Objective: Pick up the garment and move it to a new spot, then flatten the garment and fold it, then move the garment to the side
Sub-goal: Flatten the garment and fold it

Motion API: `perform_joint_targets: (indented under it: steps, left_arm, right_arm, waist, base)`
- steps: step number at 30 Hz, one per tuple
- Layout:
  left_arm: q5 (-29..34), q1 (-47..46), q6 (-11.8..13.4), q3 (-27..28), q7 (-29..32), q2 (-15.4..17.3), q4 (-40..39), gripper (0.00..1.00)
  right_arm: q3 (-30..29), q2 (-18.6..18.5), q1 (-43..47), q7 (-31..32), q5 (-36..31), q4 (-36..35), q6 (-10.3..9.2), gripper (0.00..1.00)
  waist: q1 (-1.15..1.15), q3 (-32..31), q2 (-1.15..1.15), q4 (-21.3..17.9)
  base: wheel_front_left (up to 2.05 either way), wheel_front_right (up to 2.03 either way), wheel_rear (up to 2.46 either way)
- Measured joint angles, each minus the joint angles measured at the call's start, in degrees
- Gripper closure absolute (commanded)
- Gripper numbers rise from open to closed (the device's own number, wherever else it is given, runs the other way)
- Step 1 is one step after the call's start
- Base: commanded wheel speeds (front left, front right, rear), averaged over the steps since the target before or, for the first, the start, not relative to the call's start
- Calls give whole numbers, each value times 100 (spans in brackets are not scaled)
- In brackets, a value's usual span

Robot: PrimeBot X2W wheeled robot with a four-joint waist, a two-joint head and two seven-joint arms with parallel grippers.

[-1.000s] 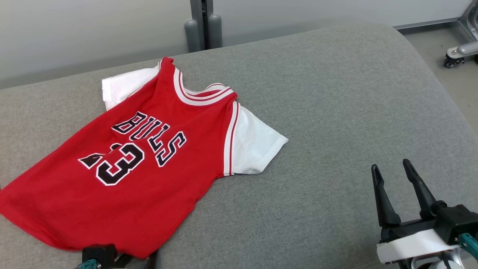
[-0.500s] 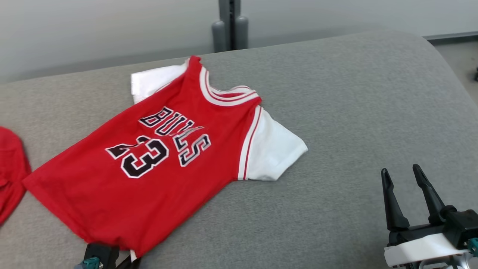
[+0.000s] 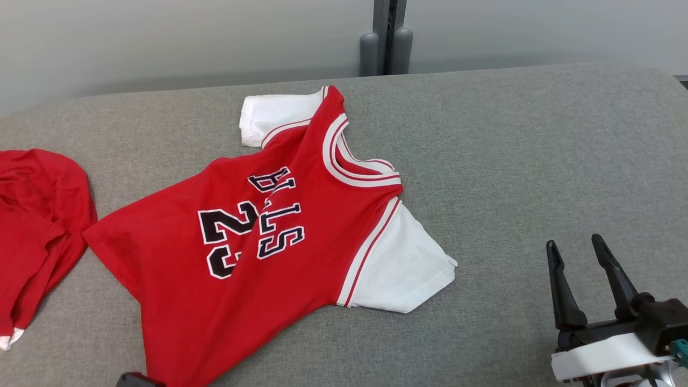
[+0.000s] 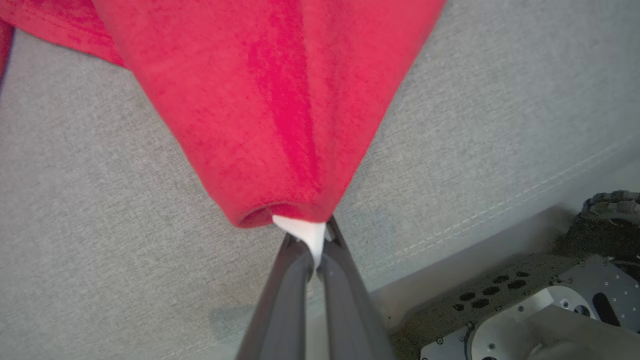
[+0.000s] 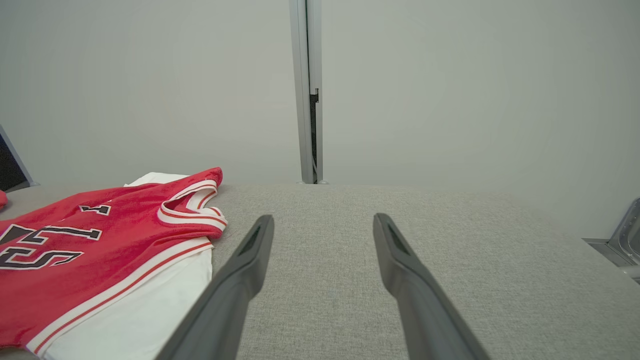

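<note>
A grey upholstered surface (image 3: 510,161) runs back to a pale wall (image 3: 161,43). The red Bulls jersey (image 3: 258,258) lies on it left of centre, print up, its collar towards the wall and its hem at the near edge.

The left gripper (image 4: 315,255) is clamped tight on the hem corner, with a white scrap (image 4: 305,232) of cloth pinched between its fingers. The right gripper (image 3: 574,242) hovers well apart over bare upholstery, jaws spread wide and empty.

The bite looks small and sits right at the edge, so the cloth could slip free once the jersey's weight comes onto it. If only one layer is caught, the rest may sag and bunch. A one-corner lift would also let the jersey swing and twist. A pull to the left could drag it onto the second red garment (image 3: 37,215) lying just beside it.

Nothing here serves as a container: both garments lie straight on the upholstery.
</note>
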Motion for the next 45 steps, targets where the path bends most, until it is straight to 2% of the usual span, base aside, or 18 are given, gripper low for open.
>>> perform_joint_targets:
  steps: [5, 8, 12, 15, 19, 20, 21, 22, 25, 28, 31, 35, 40, 43, 45]
  left_arm:
    - [98, -64, 237, 127, -241, -138, -385, 100]
    - [201, -206, 291, 143, -250, -122, -635, 100]
    - [304, -573, -14, -286, -30, -164, -711, 100]
    - [365, -1002, -330, -806, 170, -425, -365, 100]
    - [455, -1503, -610, -1350, 322, -913, 556, 100]
    - [460, -1579, -670, -1441, 325, -981, 821, 91]
    - [454, -1621, -658, -1461, 266, -1095, 1050, 66]
    - [523, -1685, -657, -1495, 171, -1146, 1249, 0]
    - [458, -1803, -614, -1445, -191, -1397, 1510, 0]
    - [219, -1740, -608, -1307, -485, -1512, 1452, 0]
    - [-330, -1377, -678, -1070, -787, -1606, 783, 0]
    - [-558, -1116, -623, -759, -965, -1441, -149, 0]
    - [-753, -871, -278, -107, -1203, -1300, -950, 0]
    - [-744, -753, 53, 405, -1506, -1282, -893, 0]
    - [-733, -707, 277, 714, -1876, -1440, -711, 0]
  right_arm:
    - [-27, 0, 5, 0, -40, 11, 1, 0]
    - [-29, 0, 7, 0, -49, 15, 0, 0]
    - [0, 0, -2, 0, -55, 38, 0, 0]
    - [25, -1, -54, 0, -52, 57, 0, 0]
    - [129, 1, -63, 0, -35, 89, 0, 0]
    - [145, -1, -63, 0, -25, 92, 1, 0]
    - [158, 1, -62, 0, -8, 97, 0, 0]
    - [165, -1, -64, 0, -4, 93, 1, 0]
    - [75, 2, -53, 0, -4, 86, 0, 0]
    - [-7, -3, 8, 0, -10, 74, 1, 0]
    - [-105, 0, 65, 0, -64, 23, 1, 0]
    - [-230, 0, 71, 0, -179, -136, 0, 0]
    - [-343, -1, 80, 0, -280, -307, 1, 0]
    - [-365, -1, 80, 0, -326, -355, 0, 0]
    - [-370, 0, 87, 0, -372, -377, 1, 0]
  waist:
    - [0, -6, 0, -26]
    - [0, -11, 0, -64]
    - [0, -5, 0, -151]
    - [0, 5, 0, -237]
    - [0, -3, 0, -361]
    - [0, -6, 0, -400]
    - [0, -5, 0, -440]
    - [0, -3, 0, -481]
    - [0, -4, 0, -583]
    - [0, -28, 0, -608]
    - [0, -63, 0, -586]
    - [0, -124, 0, -472]
    - [0, -228, 0, -281]
    - [0, -322, 0, -179]
    - [0, -396, 0, -124]
  base:
    - [0, 0, 0]
    - [0, 0, 0]
    - [0, 0, 0]
    - [0, 0, 0]
    - [0, 0, 0]
    - [0, 0, 0]
    - [0, 0, 0]
    - [0, 0, 0]
    - [0, 0, 0]
    - [0, 0, 0]
    - [0, 0, 0]
    - [0, 0, 0]
    - [0, 0, 0]
    - [0, 0, 0]
    - [0, 0, 0]
